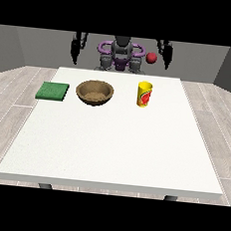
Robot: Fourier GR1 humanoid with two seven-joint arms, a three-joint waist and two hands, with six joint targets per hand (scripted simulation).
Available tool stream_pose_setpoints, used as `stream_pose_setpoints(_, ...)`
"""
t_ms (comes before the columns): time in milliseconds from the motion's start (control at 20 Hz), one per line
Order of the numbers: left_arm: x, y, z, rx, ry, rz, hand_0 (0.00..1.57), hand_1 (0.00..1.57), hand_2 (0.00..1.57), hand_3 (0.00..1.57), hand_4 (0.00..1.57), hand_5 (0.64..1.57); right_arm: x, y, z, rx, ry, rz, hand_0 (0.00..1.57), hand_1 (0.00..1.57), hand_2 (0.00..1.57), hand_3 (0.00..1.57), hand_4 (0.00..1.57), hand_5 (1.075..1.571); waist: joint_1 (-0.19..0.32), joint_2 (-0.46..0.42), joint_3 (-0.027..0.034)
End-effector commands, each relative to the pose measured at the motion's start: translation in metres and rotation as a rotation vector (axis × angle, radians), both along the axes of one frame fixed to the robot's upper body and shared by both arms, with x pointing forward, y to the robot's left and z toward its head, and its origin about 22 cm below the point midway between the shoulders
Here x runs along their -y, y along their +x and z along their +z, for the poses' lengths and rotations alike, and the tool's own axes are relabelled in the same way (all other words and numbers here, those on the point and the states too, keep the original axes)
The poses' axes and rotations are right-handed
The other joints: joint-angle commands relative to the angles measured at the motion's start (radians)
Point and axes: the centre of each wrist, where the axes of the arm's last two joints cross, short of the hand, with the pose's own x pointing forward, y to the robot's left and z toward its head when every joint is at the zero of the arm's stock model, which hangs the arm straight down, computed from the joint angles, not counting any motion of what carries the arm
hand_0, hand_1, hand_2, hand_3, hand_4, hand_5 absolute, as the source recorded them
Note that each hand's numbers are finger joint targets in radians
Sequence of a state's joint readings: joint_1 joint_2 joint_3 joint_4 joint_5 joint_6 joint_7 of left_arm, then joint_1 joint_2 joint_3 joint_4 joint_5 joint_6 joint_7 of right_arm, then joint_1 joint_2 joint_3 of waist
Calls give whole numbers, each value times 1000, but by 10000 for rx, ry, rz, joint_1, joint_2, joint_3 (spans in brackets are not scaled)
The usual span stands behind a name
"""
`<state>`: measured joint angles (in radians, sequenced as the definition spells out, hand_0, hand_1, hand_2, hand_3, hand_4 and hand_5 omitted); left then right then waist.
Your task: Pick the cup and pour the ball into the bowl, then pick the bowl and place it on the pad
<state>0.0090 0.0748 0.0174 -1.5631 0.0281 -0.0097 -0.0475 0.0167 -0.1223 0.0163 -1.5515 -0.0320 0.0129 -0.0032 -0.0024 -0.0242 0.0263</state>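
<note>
1. Cup (145,94), front view: yellow with a red mark on its side, standing upright on the white table (109,147) in the far half, right of centre.
2. Bowl (94,92): brown, upright, left of the cup and apart from it, at about the same depth on the table.
3. Pad (53,91): green and square, lying flat near the table's left edge, just beside the bowl without touching it.
4. Ball (152,58): red, seen beyond the table's far edge, above and behind the cup, close to the hand at the view's right. Whether anything supports it cannot be told.
5. Hand at the view's right (166,56): hangs behind the far edge of the table and has hold of nothing visible. How its fingers lie cannot be told.
6. Hand at the view's left (75,49): hangs behind the far edge, well apart from the pad and bowl. Its finger position cannot be told either.
7. Robot torso (121,55): centred behind the table, between the two hands.
</note>
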Motion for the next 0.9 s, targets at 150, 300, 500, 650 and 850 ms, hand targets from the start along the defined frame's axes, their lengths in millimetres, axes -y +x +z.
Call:
stream_pose_setpoints(150,-7,3,27,248,399,-143,0,0,0,0,0,1535,9,3,28,280,-397,26,0,0,0,305,1058,1571,-94,-2255,-210)
stream_pose_setpoints(300,11,14,57,1159,-1078,-696,0,0,0,0,0,1535,-41,21,76,2272,921,1145,0,0,0,305,1058,1571,296,-4072,-327)
stream_pose_setpoints(500,26,11,67,-657,-2823,-897,0,0,0,0,0,1535,-88,13,80,52,1750,753,0,0,0,0,829,1571,448,-4884,-284)
stream_pose_setpoints(650,22,-6,63,-1194,-3313,-1150,0,0,0,0,0,1546,-123,6,79,-834,1945,126,0,0,0,0,675,1569,992,-4651,-277)
stream_pose_setpoints(850,32,-1,90,-691,-2931,-1640,0,0,0,0,0,1535,-161,-8,96,-310,1588,502,0,0,0,0,512,1571,497,-3755,-268)
